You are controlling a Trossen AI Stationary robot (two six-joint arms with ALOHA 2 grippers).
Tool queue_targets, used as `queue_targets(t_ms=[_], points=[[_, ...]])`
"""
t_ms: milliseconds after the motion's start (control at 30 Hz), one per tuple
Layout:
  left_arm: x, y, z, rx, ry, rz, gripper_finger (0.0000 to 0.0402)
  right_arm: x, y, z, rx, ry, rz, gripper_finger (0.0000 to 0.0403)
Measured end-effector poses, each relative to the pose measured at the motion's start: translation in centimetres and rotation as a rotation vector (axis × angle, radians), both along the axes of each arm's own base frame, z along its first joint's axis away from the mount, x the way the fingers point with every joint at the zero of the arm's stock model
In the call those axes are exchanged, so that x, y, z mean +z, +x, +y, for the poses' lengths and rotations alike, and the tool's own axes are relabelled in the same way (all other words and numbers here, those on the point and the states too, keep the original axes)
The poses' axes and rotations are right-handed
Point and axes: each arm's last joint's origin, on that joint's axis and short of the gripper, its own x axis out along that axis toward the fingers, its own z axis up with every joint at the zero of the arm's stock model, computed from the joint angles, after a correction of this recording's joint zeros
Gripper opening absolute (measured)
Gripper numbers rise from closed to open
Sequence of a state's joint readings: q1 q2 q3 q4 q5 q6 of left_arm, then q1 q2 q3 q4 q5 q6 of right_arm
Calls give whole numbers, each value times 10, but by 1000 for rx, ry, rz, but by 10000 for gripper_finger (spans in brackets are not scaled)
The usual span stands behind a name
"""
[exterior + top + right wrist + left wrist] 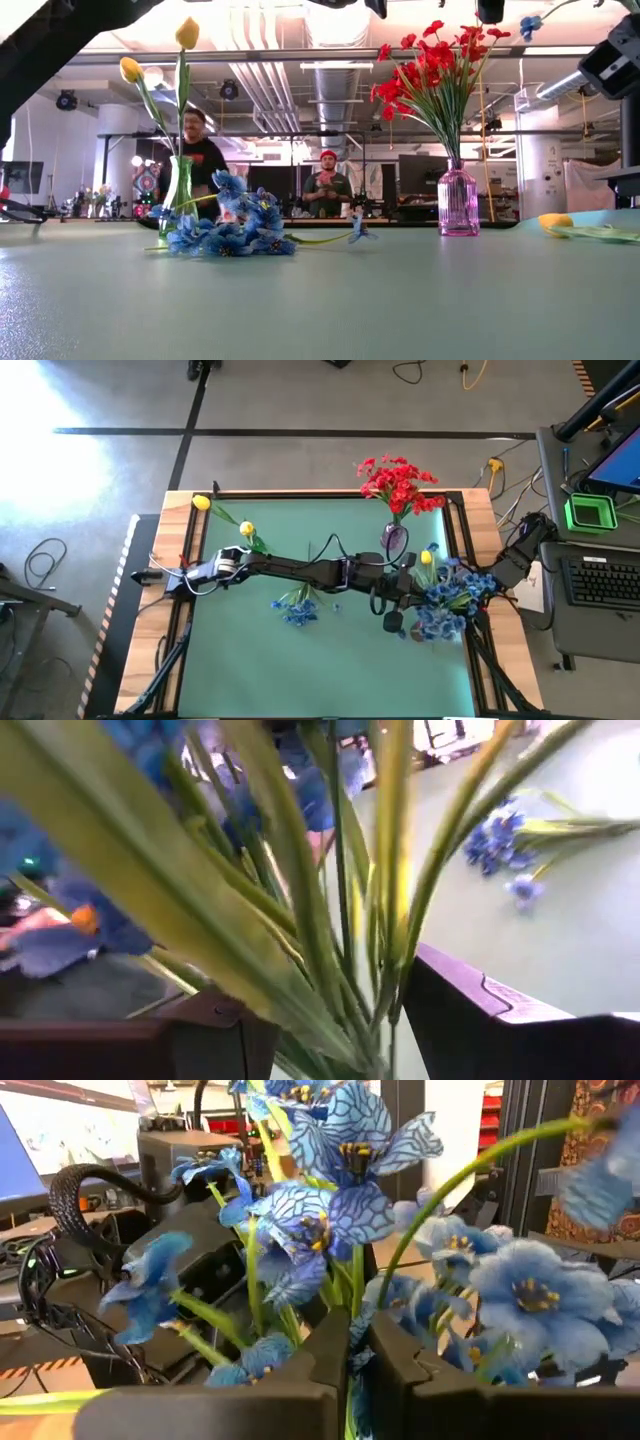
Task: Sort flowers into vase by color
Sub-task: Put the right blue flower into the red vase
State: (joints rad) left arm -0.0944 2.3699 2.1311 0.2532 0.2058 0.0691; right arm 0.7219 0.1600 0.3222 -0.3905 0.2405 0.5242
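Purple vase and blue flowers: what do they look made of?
The purple vase looks like clear tinted glass or plastic: the red flowers' stems show through it. The blue flowers look like fabric, with printed veins on thin petals and smooth, plastic-looking green stems; the left gripper is closed on them.

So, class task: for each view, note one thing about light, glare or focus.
High view: sunlight washes out the floor at the upper left. Low view: bright ceiling lights backlight the red flowers. Left wrist view: the nearest blue flowers are soft, the middle ones crisper. Right wrist view: the green stems close to the lens are blurred.
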Motion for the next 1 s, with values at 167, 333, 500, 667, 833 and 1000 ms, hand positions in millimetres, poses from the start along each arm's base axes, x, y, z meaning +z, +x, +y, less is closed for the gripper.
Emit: queue_targets(t_ms=[167, 333, 500, 667, 833, 1000], points=[[-1, 0, -1, -24, 2, 13, 10, 0, -1, 1, 33, 93, 55, 178], [-4, 0, -1, -24, 28, 33, 11, 0, -1, 2, 48, 170, 102, 178], [-4, 0, -1, -24, 29, 35, 11, 0, -1, 2, 18, 216, 123, 178], [-5, -1, -2, -58, 29, 37, 11, 0, -1, 2, -5, 272, 153, 178], [-5, -1, -3, -69, 29, 39, 11, -1, -1, 2, -15, 345, 213, 178], [-6, -1, -4, -70, 30, 57, 11, -3, -2, 2, -25, 402, 269, 178]])
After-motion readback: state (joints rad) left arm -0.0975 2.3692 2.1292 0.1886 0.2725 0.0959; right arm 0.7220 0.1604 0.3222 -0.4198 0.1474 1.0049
